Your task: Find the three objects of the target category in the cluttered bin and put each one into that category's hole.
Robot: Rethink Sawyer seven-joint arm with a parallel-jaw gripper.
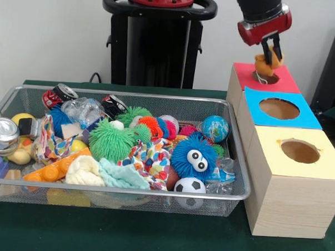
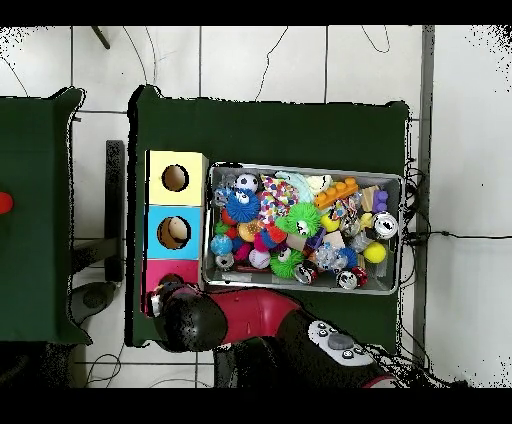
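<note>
In the front view my gripper (image 1: 270, 54) hangs over the red-topped box (image 1: 286, 82) at the far right. It is shut on an orange-tan soft toy (image 1: 264, 67) with a white loop. The toy's underside sits at the rim of the red box's round hole (image 1: 268, 79). The wire bin (image 1: 130, 93) is full of mixed things: a green fuzzy ball (image 1: 110, 139), a blue fuzzy ball with eyes (image 1: 194, 155), a small soccer ball (image 1: 189, 185), a globe ball (image 1: 215, 128), cans and cloths. From overhead, the arm's wrist (image 2: 185, 318) covers the gripper and most of the red box (image 2: 160, 268).
A blue-topped box (image 1: 307, 117) and a yellow-topped box (image 1: 291, 164), each with a round hole, stand in a row with the red one, close against the bin's right side. The pedestal (image 1: 157, 41) rises behind the bin. Green cloth (image 2: 270, 130) covers the table.
</note>
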